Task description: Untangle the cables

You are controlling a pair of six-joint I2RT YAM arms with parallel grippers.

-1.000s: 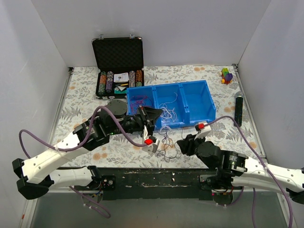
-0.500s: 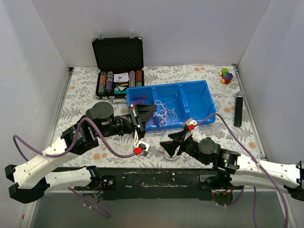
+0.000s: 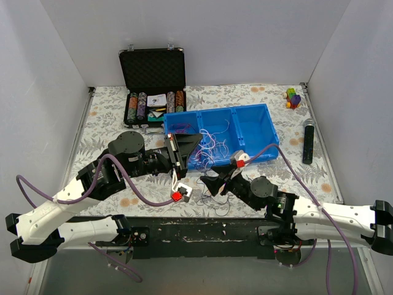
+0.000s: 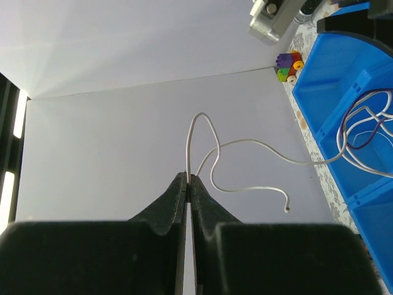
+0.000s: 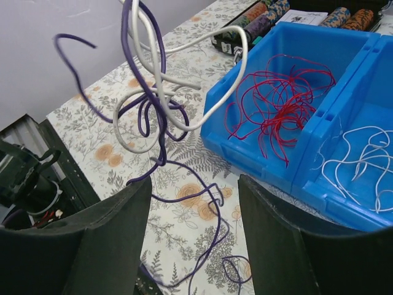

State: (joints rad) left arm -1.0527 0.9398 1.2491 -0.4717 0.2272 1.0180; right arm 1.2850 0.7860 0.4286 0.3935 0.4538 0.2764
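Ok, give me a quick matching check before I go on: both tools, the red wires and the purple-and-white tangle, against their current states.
1. left tool
2. right tool
3. red wires
4. purple-and-white tangle

A. open, holding nothing
B. lying in an end compartment of the blue bin
C. shut on a white wire
D. hanging in the air before the right tool

Pairs: 1-C, 2-A, 3-B, 4-D.

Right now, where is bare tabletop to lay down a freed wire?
Bare floral cloth: the strip behind the blue three-compartment plastic bin, and between the bin and the black cylinder. Crowded: the near strip before the bin, where the purple and white wire tangle sits.
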